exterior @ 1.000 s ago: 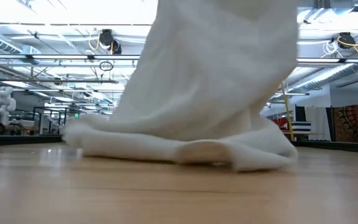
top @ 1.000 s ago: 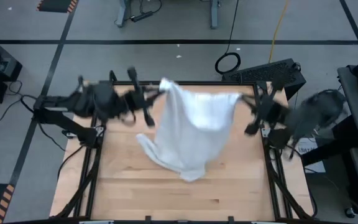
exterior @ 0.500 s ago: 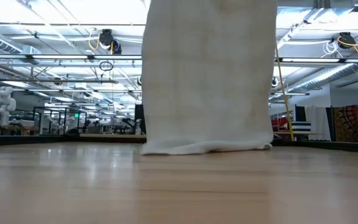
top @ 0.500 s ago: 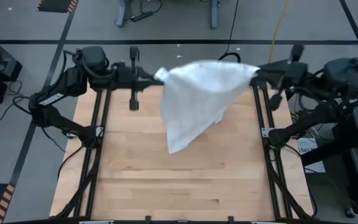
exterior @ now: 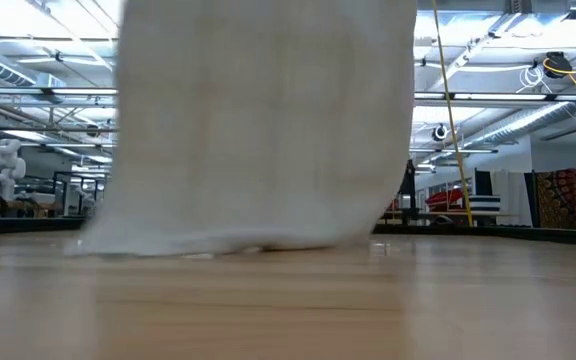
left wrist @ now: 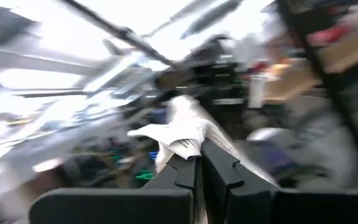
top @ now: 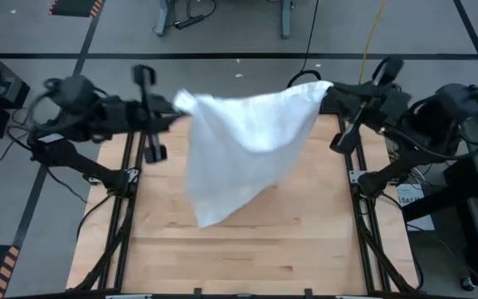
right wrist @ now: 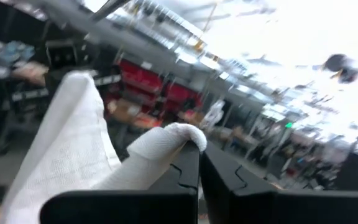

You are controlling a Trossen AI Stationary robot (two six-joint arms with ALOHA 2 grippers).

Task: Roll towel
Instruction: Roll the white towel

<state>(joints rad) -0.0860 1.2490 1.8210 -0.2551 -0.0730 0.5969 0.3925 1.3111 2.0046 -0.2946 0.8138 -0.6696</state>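
- High view, looking straight down: both dark arms hold the towel (top: 243, 141) up by its two upper corners, stretched between them above the far half of the wooden tabletop (top: 305, 224).
- Left tool (top: 175, 103) is clenched on the towel's left corner, near the far left edge of the tabletop.
- Right tool (top: 329, 90) is clenched on the other corner, near the far right edge. The cloth edge between the two sags only a little.
- From that edge the towel hangs and narrows to a loose point toward the middle of the tabletop.
- Low view: the towel (exterior: 258, 120) hangs like a wide curtain, and its bottom hem looks to be touching or just brushing the wood; which, I cannot tell.
- Left wrist view: the tool (left wrist: 197, 160) has its fingers pressed together with a bunched corner of cloth (left wrist: 179, 134) pinched between them.
- Right wrist view: the tool (right wrist: 199, 163) likewise grips a folded corner of cloth (right wrist: 166, 140).
- Judged step: spreading the towel flat before any rolling begins.
- To do it well, I would keep both corners level and the top edge taut, lower the hem onto the wood first, then draw the arms back evenly so the cloth lies without folds.
- Risk: the hanging point may fold under itself if the lowering is rushed or uneven.
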